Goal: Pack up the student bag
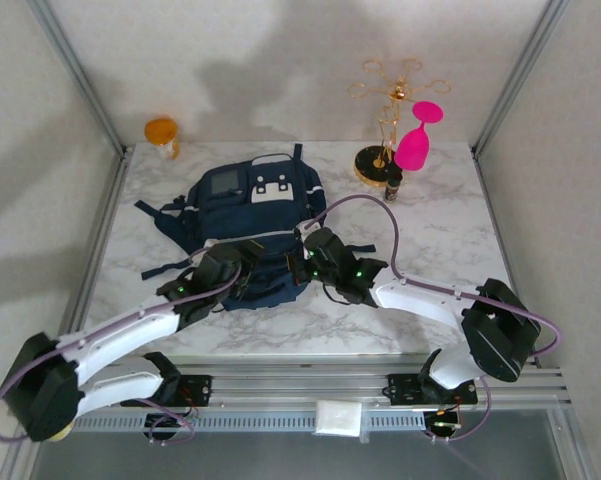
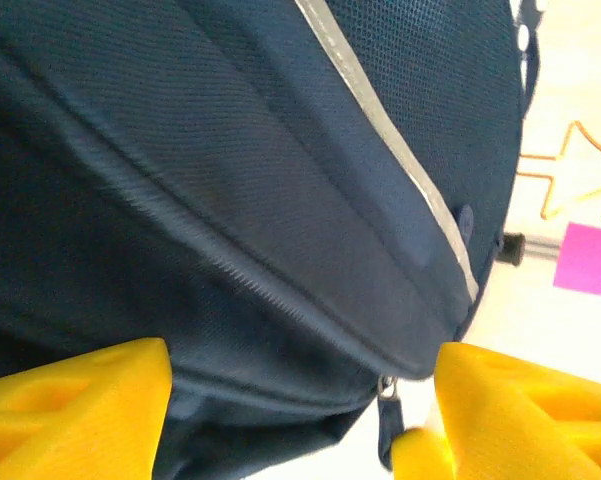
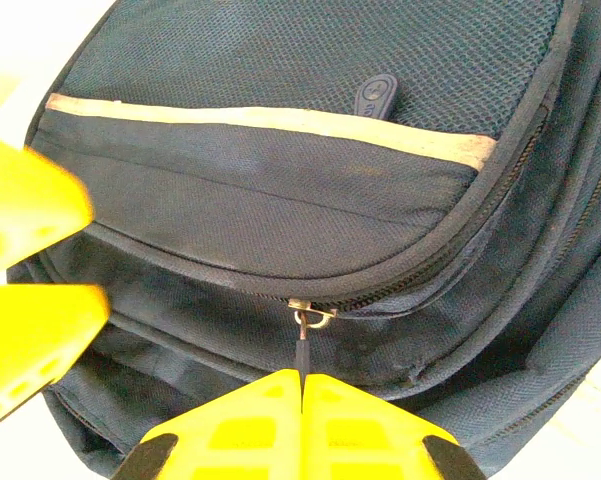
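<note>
Well, student bag (image 1: pixel 255 215) central on marble table (image 1: pixel 445 245), bare room rightward

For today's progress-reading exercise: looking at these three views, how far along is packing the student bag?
Done: the student bag lies flat on the marble table, both grippers at its near end. In hand: the right gripper is pinched shut on the zipper pull; the left gripper stands open over the fabric. Left: that zip looks closed, and nothing is seen going inside.
</note>
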Controlling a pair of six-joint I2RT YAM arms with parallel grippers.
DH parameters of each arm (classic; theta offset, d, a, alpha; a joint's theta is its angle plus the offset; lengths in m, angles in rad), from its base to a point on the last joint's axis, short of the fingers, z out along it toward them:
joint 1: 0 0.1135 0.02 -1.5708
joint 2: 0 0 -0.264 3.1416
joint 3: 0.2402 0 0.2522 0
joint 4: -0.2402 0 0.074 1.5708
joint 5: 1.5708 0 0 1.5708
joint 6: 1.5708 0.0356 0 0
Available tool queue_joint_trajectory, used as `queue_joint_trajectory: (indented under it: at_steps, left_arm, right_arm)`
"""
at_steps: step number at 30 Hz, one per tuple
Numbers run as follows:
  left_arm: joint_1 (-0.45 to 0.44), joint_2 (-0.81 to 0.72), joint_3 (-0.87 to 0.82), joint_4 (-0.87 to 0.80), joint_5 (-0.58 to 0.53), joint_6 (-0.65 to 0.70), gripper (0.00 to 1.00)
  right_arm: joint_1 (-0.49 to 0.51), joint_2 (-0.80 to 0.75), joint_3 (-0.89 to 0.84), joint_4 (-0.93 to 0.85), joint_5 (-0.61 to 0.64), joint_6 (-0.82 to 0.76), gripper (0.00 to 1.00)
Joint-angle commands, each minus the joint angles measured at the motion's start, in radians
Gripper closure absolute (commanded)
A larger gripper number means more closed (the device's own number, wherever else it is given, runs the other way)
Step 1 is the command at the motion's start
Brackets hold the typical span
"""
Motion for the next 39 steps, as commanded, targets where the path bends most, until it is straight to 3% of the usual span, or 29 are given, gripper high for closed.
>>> queue_joint_trajectory:
  at_steps: [1, 9, 13, 18, 27, 34, 39]
  left_arm:
    - [-0.013, 0.091, 0.085, 0.080, -0.107, -0.114, 0.36]
    - [-0.033, 0.173, 0.121, 0.043, -0.235, -0.171, 0.58]
    - [-0.031, 0.204, 0.122, 0.029, -0.262, -0.187, 0.79]
    - [0.016, 0.126, 0.117, -0.047, -0.293, -0.112, 1.00]
    - [0.235, -0.057, 0.054, -0.167, -0.135, 0.152, 1.00]
    - [0.425, -0.115, 0.053, -0.262, -0.061, 0.382, 1.00]
    - [0.492, -0.100, 0.058, -0.239, 0.037, 0.430, 1.00]
  right_arm:
    - [0.013, -0.038, -0.027, 0.077, -0.029, -0.035, 1.00]
    - [0.013, -0.063, -0.057, 0.104, 0.032, -0.119, 1.00]
    - [0.011, -0.058, -0.067, 0.122, 0.048, -0.177, 1.00]
    - [0.010, -0.078, -0.112, 0.163, 0.031, -0.280, 1.00]
    - [0.002, -0.092, -0.178, 0.285, 0.079, -0.448, 1.00]
    - [-0.082, -0.094, -0.200, 0.323, 0.072, -0.490, 1.00]
    - [-0.114, -0.052, -0.175, 0.320, 0.019, -0.511, 1.00]
